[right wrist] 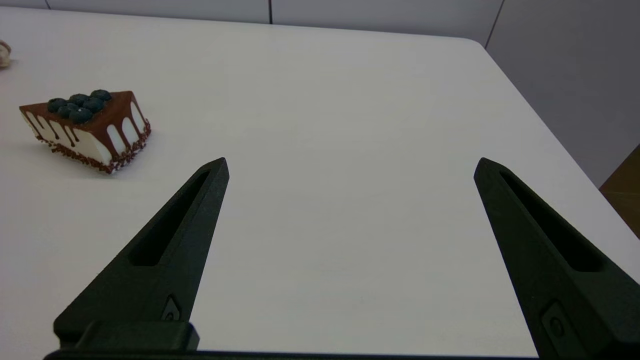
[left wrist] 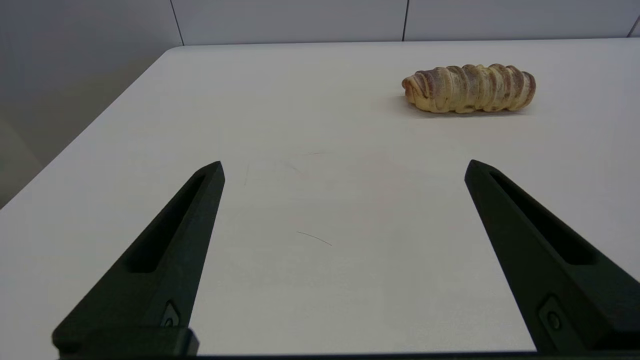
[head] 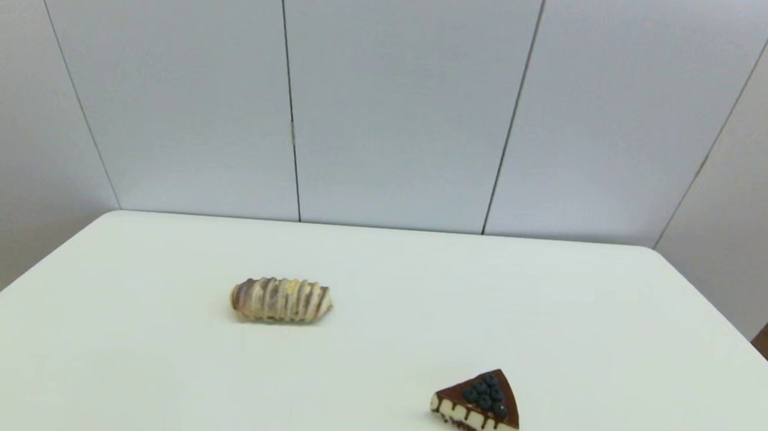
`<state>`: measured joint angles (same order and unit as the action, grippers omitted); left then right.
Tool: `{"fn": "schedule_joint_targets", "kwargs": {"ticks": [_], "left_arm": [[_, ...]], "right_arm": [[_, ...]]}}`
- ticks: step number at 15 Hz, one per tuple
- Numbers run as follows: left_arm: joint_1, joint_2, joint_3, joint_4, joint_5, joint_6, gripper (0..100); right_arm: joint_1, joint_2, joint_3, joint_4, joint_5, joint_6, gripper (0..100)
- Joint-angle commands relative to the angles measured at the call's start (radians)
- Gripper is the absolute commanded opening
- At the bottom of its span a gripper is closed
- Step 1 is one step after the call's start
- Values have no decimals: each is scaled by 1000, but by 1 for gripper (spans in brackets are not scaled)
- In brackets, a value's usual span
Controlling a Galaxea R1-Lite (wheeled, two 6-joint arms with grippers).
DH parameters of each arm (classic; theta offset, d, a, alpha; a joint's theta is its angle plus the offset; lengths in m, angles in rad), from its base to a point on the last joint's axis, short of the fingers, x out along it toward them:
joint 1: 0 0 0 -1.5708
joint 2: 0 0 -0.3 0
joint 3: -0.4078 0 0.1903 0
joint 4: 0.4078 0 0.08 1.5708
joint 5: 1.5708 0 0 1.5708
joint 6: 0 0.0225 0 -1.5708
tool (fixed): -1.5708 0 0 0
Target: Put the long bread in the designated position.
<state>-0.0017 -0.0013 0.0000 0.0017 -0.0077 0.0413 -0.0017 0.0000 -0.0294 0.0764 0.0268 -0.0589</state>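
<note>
long bread untouched, both grippers held back and spread wide

the long bread [head: 281, 300] is found lying flat on the white table [head: 380, 269], its length set crosswise to the robot, with bare tabletop on every side of it. taken as the landmark, it has the chocolate cake slice [head: 479, 407] well apart from it, nearer the robot and toward the robot's right. nothing touches the bread, and no mark or receptacle is seen anywhere around it, so the designated position cannot be told from these views; it is presumably some patch of plain tabletop.

the left gripper [left wrist: 344, 170] is held low over the table, on the robot's side of the bread and to the bread's left, well apart from it. its fingers [left wrist: 200, 200] are spread fully and nothing is held between them. this wide stance is judged to be a ready posture, since the bread's short side could be taken in without further opening.

the right gripper [right wrist: 351, 167] is kept farther from the bread, beyond the cake slice on the robot's right, equally wide apart and empty. only a sliver of the bread is caught at the edge of its view, so it is judged to be parked.

the task is judged not yet begun: an approach to the bread by the left arm, which is the closer one, appears to be called for.
</note>
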Motion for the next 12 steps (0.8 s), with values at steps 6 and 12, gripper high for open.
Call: {"fn": "schedule_joint_targets", "kwargs": {"ticks": [6,12], "left_arm": [[0,1,0,0,0,0,100],[0,1,0,0,0,0,100]], "right_arm": [[0,2,0,0,1,2,100],[0,2,0,0,1,2,100]]}}
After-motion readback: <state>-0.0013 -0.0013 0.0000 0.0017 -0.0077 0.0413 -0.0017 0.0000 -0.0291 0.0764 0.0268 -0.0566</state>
